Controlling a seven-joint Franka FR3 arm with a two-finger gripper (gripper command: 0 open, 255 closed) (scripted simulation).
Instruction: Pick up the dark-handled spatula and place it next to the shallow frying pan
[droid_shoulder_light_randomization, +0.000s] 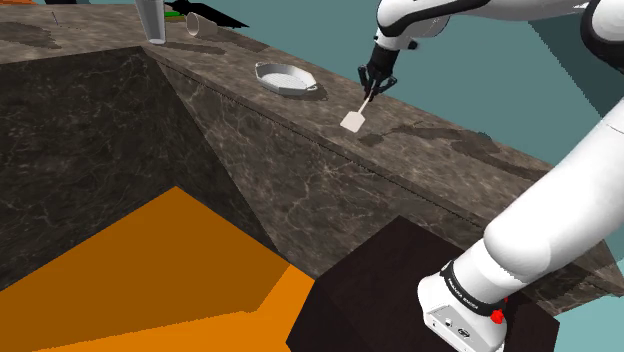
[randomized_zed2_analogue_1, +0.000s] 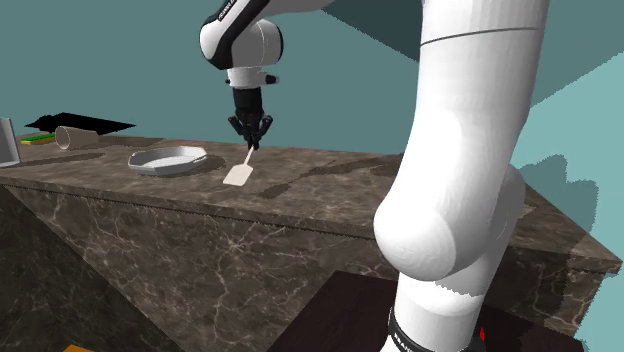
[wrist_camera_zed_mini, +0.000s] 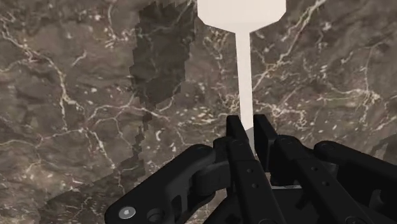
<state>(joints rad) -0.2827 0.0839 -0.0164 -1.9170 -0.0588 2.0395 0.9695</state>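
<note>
- The pincer (droid_shoulder_light_randomization: 372, 92) is closed on the spatula (droid_shoulder_light_randomization: 355, 120). In the wrist view its fingers (wrist_camera_zed_mini: 234, 137) clasp the thin shaft from either side, near the top end.
- The spatula is drawn pale all over. It hangs blade-down and tilted, with the blade at about 7 o'clock from the pincer in the shoulder view.
- A shadow (wrist_camera_zed_mini: 159, 63) lies on the surface (droid_shoulder_light_randomization: 450, 150) beside the blade but apart from it. From this I judge the blade to be clear of the surface, though not by much.
- The pan (droid_shoulder_light_randomization: 285, 78), shallow and grey, sits on the same surface at about 10 o'clock from the blade in the shoulder view, near but apart.
- As I judge it, the step in hand is the carry to the pan: the pick-up looks done and the placing is not yet done.
- To do it well, travel toward 10 o'clock at this height or a little higher, so the low blade neither drags nor catches the pan's rim.
- Stop short of the rim, over the bare surface at the pan's 4 o'clock side, so the blade ends beside the pan and not in it.
- The grip is on a narrow shaft far from the blade, so the spatula may swing or twist. Move slowly, with no sharp wrist turns.
- Lower until the blade rests, then release. A drop could send the spatula sliding toward the surface's edge, which runs close at the blade's 7 o'clock.
- A cup (droid_shoulder_light_randomization: 200, 24) lies on its side well beyond the pan, out of the way.
</note>
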